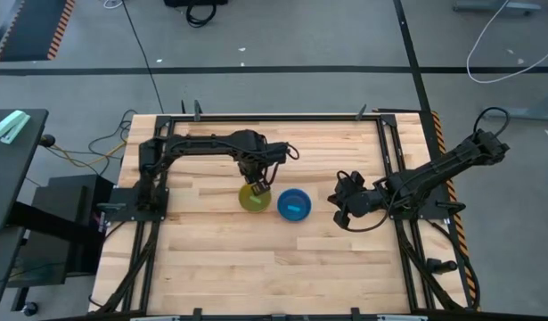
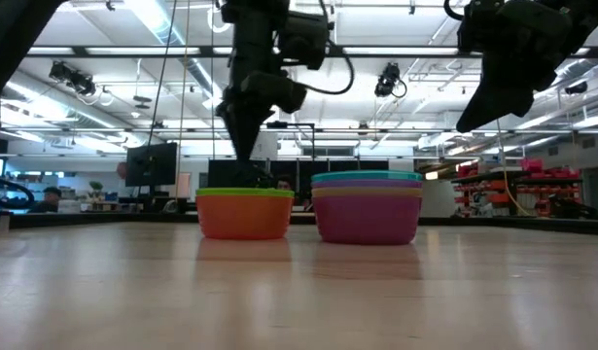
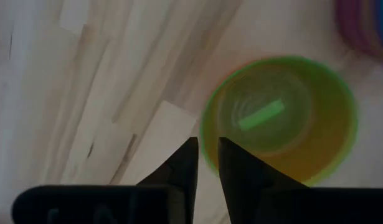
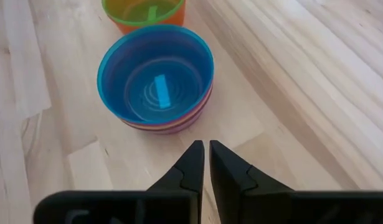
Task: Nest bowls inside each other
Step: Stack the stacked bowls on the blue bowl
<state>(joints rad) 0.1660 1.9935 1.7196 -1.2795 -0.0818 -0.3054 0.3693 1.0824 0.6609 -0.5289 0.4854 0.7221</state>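
Note:
Two stacks of bowls stand on their bases mid-table. A green bowl sits nested in an orange bowl. To its right, a blue bowl tops a stack with purple and yellow rims and a pink-red outer bowl. My left gripper hovers just above the green bowl's rim, fingers pointing down with a narrow gap between them; in the low view its tips end above the bowl. My right gripper is shut, raised to the right of the blue stack.
Bare wooden tabletop lies near and far of the two stacks. Black frame rails run along the table's edges. The two stacks stand close together with a small gap between them.

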